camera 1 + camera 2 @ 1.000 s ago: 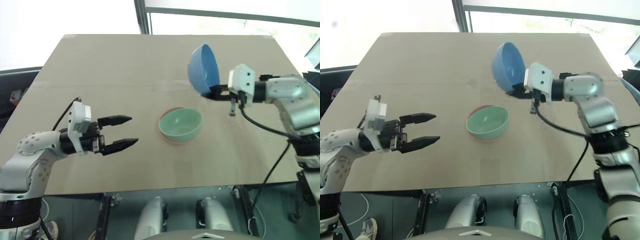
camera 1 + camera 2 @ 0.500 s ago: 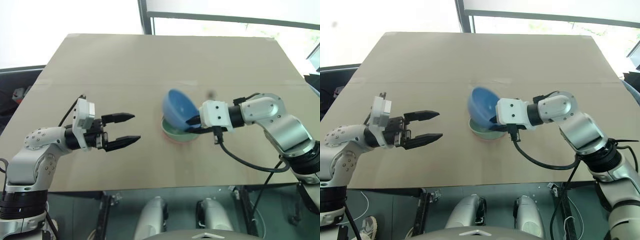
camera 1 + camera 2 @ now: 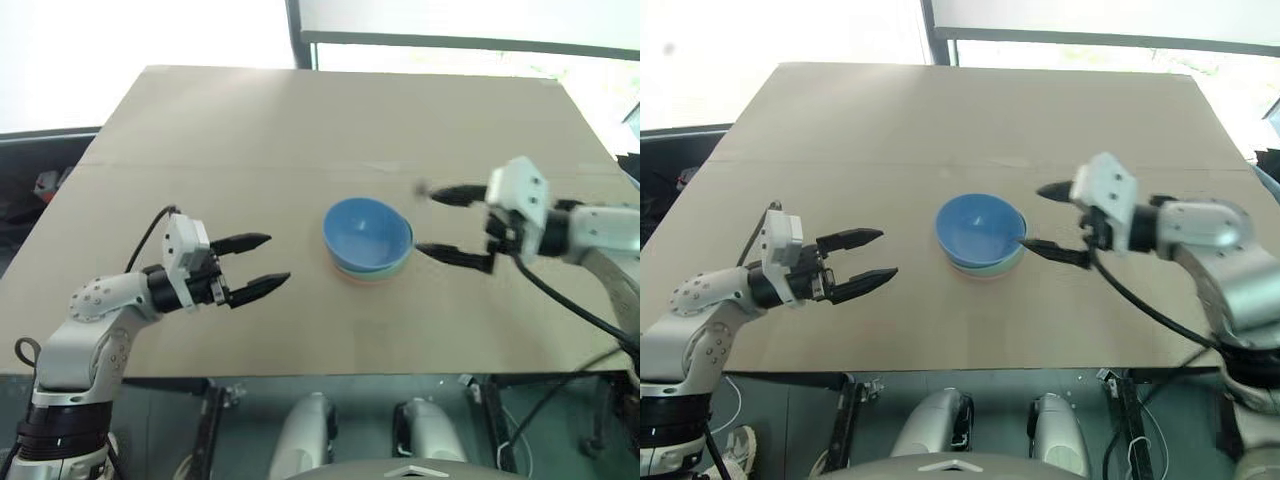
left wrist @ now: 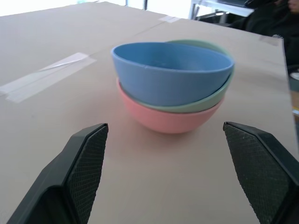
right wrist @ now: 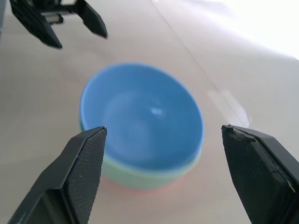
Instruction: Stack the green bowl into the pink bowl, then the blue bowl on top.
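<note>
Looking back a second, the blue bowl [image 3: 368, 232] was tipped high in the right gripper [image 3: 437, 222]; now it sits nested on top of the green bowl [image 4: 212, 100], which sits in the pink bowl [image 4: 170, 122], slightly askew so the green rim peeks out on one side. The stack stands near the middle of the cardboard-covered table [image 3: 300, 120].

At about 9 o'clock from the stack, the left gripper [image 3: 262, 263] hangs well apart with its fingers spread, lower than before and pointing toward the bowls. At 3 o'clock, the right gripper has let go and drawn back just beside the stack, fingers wide, one tip close to the rim.

Bare tabletop runs from the stack toward 12 o'clock up to the far edge, with a narrower strip toward the near edge at 6 o'clock.
</note>
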Available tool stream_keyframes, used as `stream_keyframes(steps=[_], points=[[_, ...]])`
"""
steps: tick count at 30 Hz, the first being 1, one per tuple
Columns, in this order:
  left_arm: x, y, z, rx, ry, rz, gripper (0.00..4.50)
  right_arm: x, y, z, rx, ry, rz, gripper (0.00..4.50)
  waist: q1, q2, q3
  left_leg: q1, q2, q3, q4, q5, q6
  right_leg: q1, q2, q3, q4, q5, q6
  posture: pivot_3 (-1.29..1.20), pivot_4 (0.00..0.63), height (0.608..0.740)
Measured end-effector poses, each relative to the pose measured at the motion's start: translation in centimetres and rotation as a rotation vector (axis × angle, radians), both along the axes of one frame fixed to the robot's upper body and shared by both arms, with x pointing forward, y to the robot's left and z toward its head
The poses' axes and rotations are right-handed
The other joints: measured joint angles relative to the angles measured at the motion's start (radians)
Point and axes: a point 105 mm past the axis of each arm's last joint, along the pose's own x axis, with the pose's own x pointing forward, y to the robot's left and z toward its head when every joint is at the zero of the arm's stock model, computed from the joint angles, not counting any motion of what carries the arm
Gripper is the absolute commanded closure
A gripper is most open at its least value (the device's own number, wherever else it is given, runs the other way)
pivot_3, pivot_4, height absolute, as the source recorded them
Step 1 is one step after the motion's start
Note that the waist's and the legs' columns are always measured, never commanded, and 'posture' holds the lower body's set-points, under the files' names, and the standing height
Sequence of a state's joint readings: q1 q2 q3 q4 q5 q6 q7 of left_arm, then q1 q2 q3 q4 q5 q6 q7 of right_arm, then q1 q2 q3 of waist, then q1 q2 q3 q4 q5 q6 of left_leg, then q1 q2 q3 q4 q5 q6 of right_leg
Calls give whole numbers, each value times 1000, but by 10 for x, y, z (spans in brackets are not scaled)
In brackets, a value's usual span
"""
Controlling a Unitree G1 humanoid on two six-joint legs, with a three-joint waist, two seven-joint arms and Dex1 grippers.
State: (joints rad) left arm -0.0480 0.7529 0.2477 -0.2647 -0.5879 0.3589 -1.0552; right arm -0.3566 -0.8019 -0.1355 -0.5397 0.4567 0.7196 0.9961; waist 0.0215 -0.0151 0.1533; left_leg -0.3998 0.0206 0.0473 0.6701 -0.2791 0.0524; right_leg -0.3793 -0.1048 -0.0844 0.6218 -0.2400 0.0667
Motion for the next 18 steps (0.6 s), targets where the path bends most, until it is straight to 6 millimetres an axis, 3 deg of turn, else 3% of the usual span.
stream_keyframes(steps=[3, 6, 8, 13, 18], points=[[-3, 5, -4, 11, 12, 26, 150, -13, -37, -14, 17, 71, -140, 57, 2, 0, 0, 1, 0, 1, 0, 0, 0, 0, 0, 1, -3, 0, 0, 0, 150, 740], [-5, 10, 0, 25, 12, 27, 150, -22, -59, -18, -8, 84, -223, 57, -7, 0, 0, 4, 1, 2, 1, 0, 0, 0, 0, 2, -1, 0, 0, 0, 150, 740], [-8, 17, 4, 77, 5, 39, 150, -39, -73, -26, -37, 134, -254, 57, -7, 0, -1, 5, 1, 2, 1, 0, 0, 1, 1, 3, 0, 0, 0, 0, 150, 740], [-13, 26, 12, 101, 21, 30, 150, -57, -88, -20, -15, 151, -295, 57, -7, -1, -1, 5, 1, 2, 1, 0, 0, 1, 1, 5, 1, 0, 0, 0, 150, 740], [-15, 26, 14, 95, 27, 14, 150, -61, -90, -17, 12, 148, -312, 57, -6, -1, -2, 5, 1, 2, 1, 0, 0, 1, 1, 5, 0, 0, 0, 0, 150, 740]])
